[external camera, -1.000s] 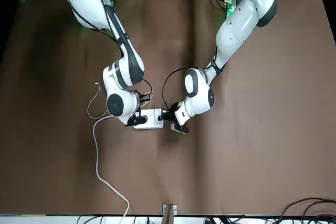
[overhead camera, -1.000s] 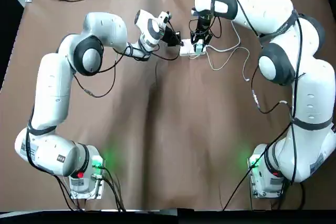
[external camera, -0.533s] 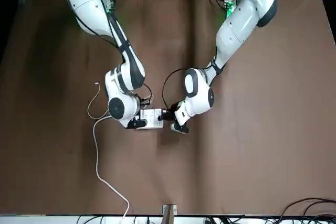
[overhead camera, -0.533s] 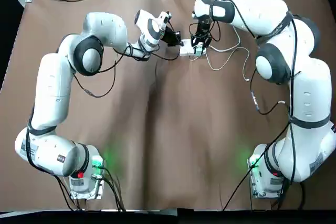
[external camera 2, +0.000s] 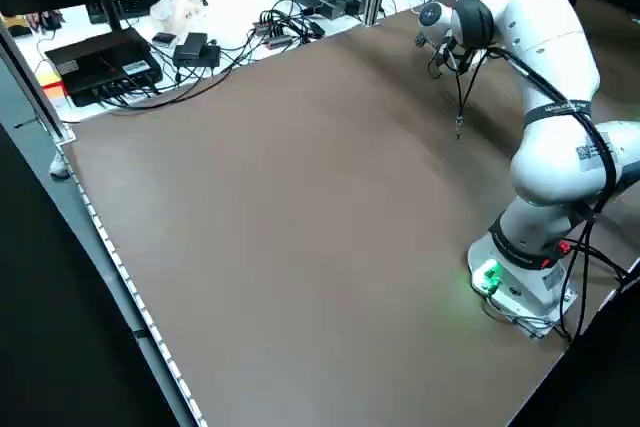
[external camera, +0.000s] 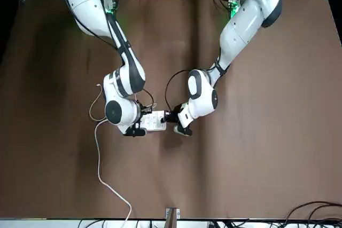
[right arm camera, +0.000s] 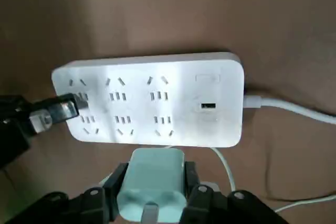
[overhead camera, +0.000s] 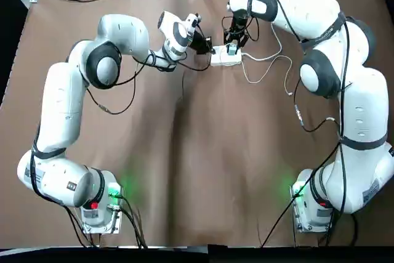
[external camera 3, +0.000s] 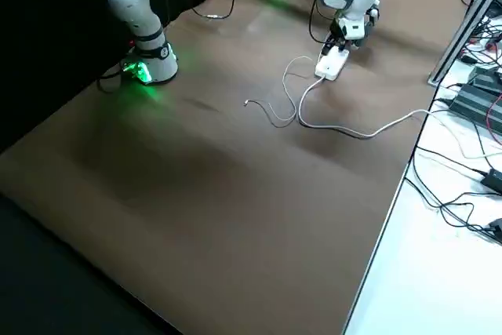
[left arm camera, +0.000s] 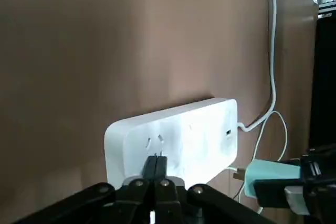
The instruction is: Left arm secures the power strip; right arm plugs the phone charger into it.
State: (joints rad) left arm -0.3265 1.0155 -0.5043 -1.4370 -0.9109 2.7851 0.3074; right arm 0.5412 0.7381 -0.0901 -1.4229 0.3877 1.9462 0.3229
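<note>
**Q:** Where does the small white rounded rectangular power strip [overhead camera: 225, 59] sit?

**A:** Flat on the brown table covering [overhead camera: 203, 152], at the far side from the arm bases and near the middle. Its thick white cord [external camera: 104, 177] runs off toward the table's far edge. In the right wrist view its socket face [right arm camera: 152, 100] points up, every outlet empty.

**Q:** What is the left arm's black gripper [left arm camera: 155, 174] doing?

**A:** It reaches in low from the left. The fingers are pressed together with no gap, and their tips bear on the end of the strip's top face. From across the table the same gripper [external camera: 170, 117] meets the strip's end.

**Q:** And the right arm's black gripper [right arm camera: 152, 195]?

**A:** It is clamped on the tiny teal-green phone charger cube [right arm camera: 152, 182], one finger on each side. The charger hangs just beside the strip's long edge, not yet seated in any outlet. Its thin curly white cable [external camera 3: 274, 107] trails loose across the covering on the robot's right. From overhead, the right gripper [overhead camera: 233, 44] stands just past the strip's far side.
</note>
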